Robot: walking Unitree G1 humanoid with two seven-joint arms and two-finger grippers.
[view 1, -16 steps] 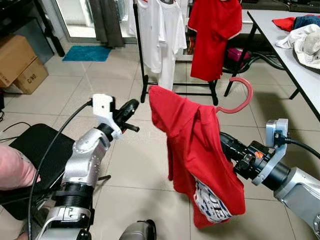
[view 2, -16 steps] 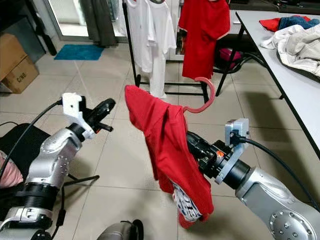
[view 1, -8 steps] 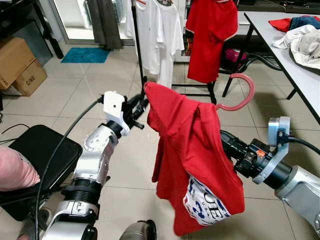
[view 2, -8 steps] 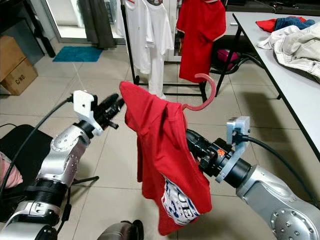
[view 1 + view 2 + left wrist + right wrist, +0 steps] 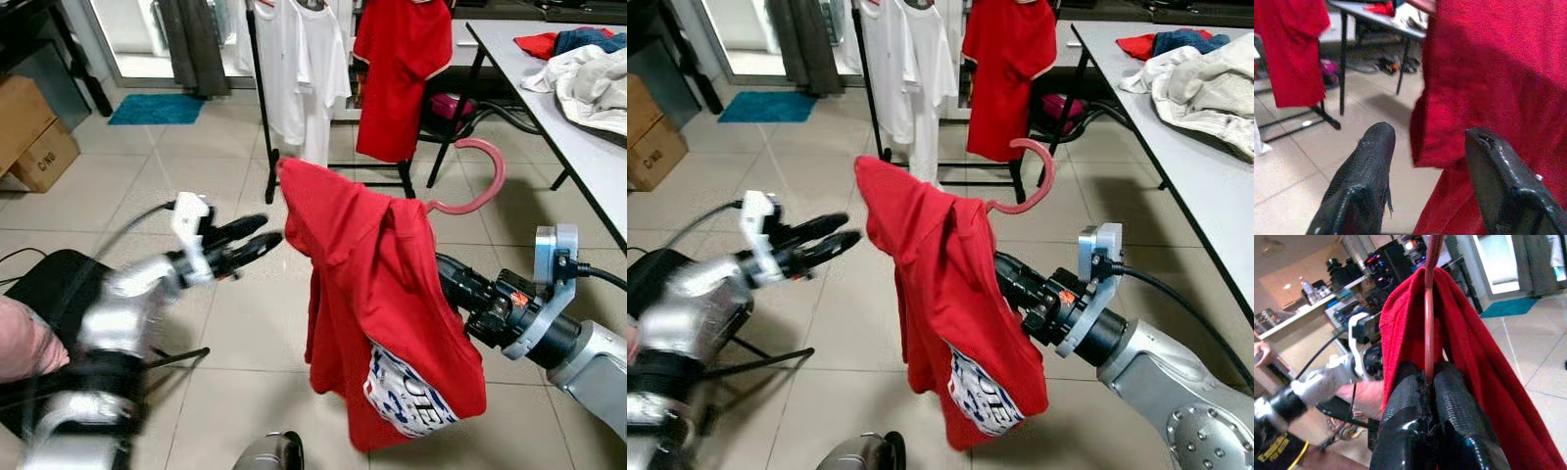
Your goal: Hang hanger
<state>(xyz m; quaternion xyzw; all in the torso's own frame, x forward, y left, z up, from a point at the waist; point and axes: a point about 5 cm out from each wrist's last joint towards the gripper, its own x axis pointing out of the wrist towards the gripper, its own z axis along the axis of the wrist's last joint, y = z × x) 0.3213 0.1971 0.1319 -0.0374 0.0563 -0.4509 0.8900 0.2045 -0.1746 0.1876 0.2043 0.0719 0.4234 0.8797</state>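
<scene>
While the right gripper (image 5: 453,284) pinches the pink hanger (image 5: 477,179) tight between its fingers, a red T-shirt (image 5: 382,304) with a white print near its hem drapes from it, held up over the tiled floor (image 5: 245,323). To the shirt's left, the left gripper (image 5: 257,238) is blurred, fingers parted, tips near the raised shoulder. Beyond stands a clothes rack (image 5: 263,98) with white shirts (image 5: 299,69) and another red shirt (image 5: 402,69).

Along the left wrist's fingers (image 5: 1364,176), spread apart, red cloth hangs just ahead.

From the right wrist, both fingers (image 5: 1459,416) clamp the hanger's thin rod (image 5: 1429,308), shirt folded over it.
</scene>
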